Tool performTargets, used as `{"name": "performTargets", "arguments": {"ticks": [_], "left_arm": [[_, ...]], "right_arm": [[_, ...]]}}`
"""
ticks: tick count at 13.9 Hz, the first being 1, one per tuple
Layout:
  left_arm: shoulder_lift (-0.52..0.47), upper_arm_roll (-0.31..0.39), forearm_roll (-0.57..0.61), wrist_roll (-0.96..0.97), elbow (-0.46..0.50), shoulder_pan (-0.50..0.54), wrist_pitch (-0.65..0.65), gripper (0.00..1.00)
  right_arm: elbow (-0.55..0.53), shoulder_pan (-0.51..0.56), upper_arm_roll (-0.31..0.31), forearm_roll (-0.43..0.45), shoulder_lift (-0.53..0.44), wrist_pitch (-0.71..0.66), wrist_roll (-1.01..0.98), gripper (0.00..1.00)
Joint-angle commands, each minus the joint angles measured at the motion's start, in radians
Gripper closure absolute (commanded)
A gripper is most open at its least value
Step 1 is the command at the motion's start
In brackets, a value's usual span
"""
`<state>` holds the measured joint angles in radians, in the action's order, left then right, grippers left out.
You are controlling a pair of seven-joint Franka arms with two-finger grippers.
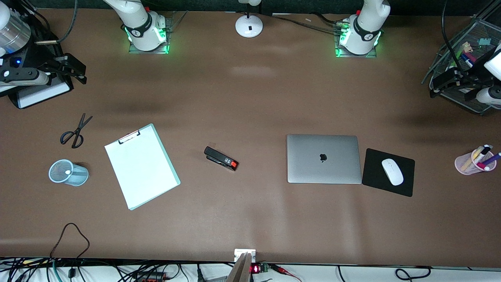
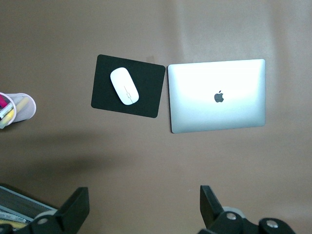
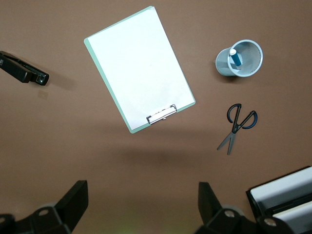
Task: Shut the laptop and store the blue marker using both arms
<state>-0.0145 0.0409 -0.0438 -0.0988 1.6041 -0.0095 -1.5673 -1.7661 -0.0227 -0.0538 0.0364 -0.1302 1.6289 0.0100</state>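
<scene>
The laptop [image 1: 323, 158] [image 2: 217, 95] lies shut and flat on the brown table, silver lid with its black apple logo facing up. The blue marker [image 3: 235, 58] stands in a pale blue mesh cup [image 1: 78, 176] [image 3: 251, 51] toward the right arm's end; in the front view only its whitish end [image 1: 67, 171] shows. My left gripper [image 1: 440, 84] [image 2: 145, 204] hangs open and empty high up by the wire rack at the left arm's end. Above the table's edge at the right arm's end, my right gripper [image 1: 80, 71] [image 3: 143, 202] is open and empty too.
A clipboard [image 1: 141, 166] and a black stapler [image 1: 221, 158] lie between cup and laptop, scissors beside the cup. A white mouse [image 1: 392, 171] rests on a black mouse pad [image 1: 375, 164] beside the laptop. A pink pen cup [image 1: 467, 164], wire rack [image 1: 479, 35] and lamp base [image 1: 249, 25] stand around.
</scene>
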Motion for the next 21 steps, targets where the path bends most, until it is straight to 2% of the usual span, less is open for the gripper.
{"name": "performTargets", "arguments": {"ticks": [1,6,21], "left_arm": [[0.004,-0.003,0.019,-0.004,-0.024,-0.003,0.02,0.0],[0.062,-0.001,0.018,-0.001,-0.061,0.006,0.036,0.0],[0.065,-0.004,0.019,-0.01,-0.115,0.023,0.069,0.0]], "right_arm": [[0.054,0.015,0.002,0.005,0.032,-0.004,0.016,0.0],[0.054,0.032,0.006,0.0,0.027,0.005,0.016,0.0],[0.056,0.026,0.026,-0.042,0.018,-0.012,0.001,0.0]]}}
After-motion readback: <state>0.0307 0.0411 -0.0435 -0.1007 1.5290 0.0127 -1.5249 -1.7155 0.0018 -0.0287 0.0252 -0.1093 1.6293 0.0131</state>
